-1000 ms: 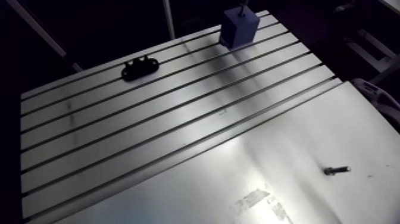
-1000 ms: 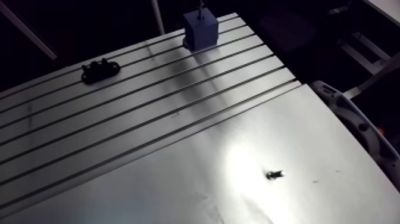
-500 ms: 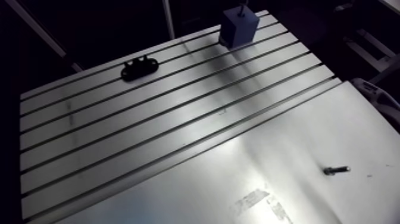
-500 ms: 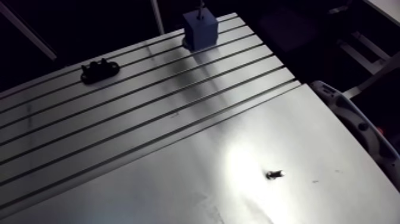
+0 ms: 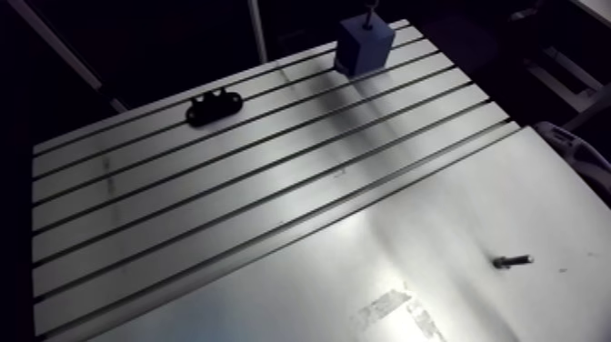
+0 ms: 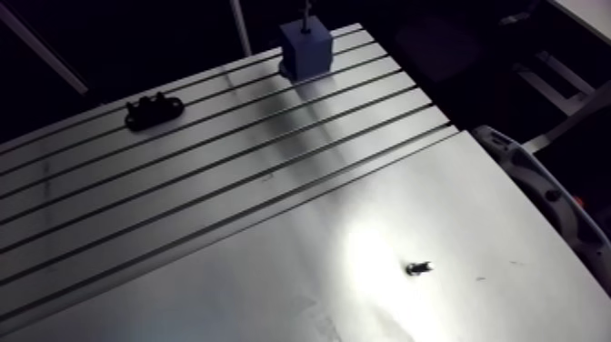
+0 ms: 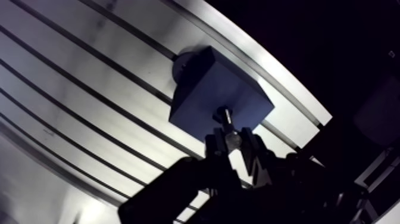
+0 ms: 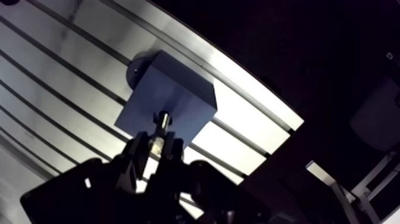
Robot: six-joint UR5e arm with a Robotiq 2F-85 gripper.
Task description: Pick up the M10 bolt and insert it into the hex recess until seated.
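My gripper [image 7: 233, 142] is closed tight on the shiny M10 bolt [image 7: 224, 115], whose slim shank meets the top of the matte blue cube [image 7: 199, 89] on the grooved aluminium table [image 7: 71, 77].

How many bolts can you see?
2. One bolt is pinched in the gripper, its tip at the top of the blue block. The other bolt lies loose on the table's smooth plate. I see no others.

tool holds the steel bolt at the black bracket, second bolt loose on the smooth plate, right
No: the wrist view shows the tool holding the steel bolt at the dark blue block, not the black bracket. The second bolt lies loose on the smooth plate.
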